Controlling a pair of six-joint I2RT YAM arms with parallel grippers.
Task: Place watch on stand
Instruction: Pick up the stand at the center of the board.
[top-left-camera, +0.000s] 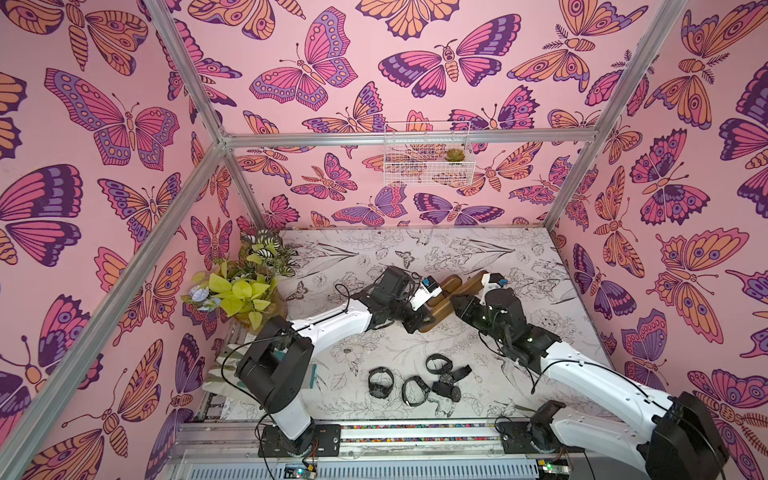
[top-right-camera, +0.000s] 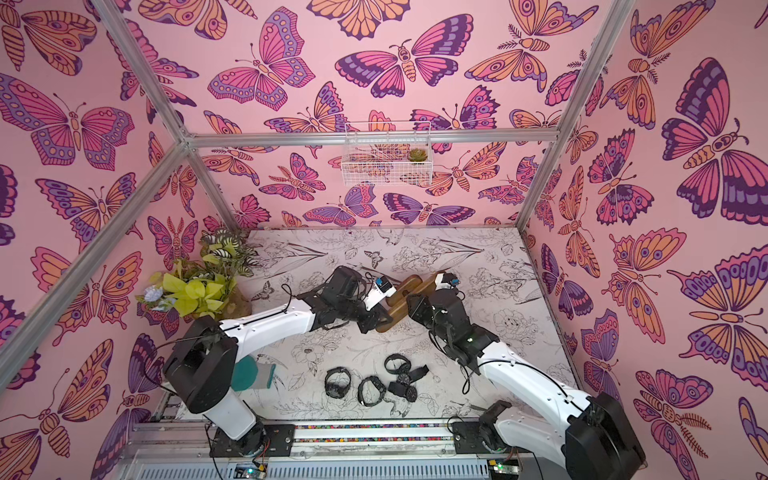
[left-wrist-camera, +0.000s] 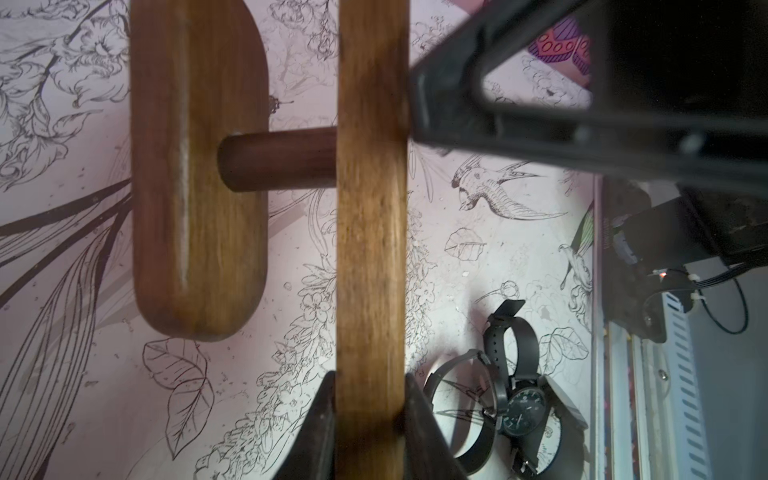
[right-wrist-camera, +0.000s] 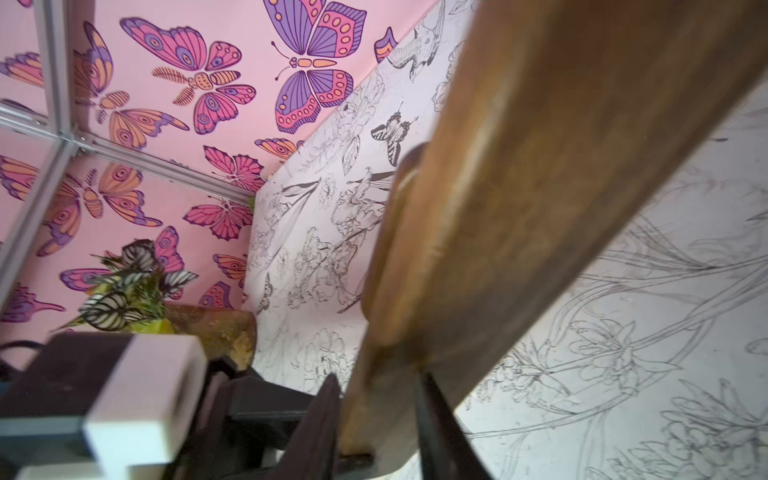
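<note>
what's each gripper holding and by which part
The left gripper pinches the brown wooden watch stand across its flat base board; the right gripper holds nothing yet and is closing on the same board.

— What else is on your feed?
— On the bench (top-left-camera: 519, 257), in the far left corner, I see a potted plant (top-left-camera: 245, 286) with yellow-green and striped leaves.
— And the walls?
— Butterfly wallpaper (top-left-camera: 332, 62) all round; on the back wall a white wire basket (top-left-camera: 426, 166) holds a small succulent (top-left-camera: 455, 155).

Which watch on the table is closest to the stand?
The looped black watch at the back of the group, on the right arm's side. The other watches all lie farther from the stand.
</note>
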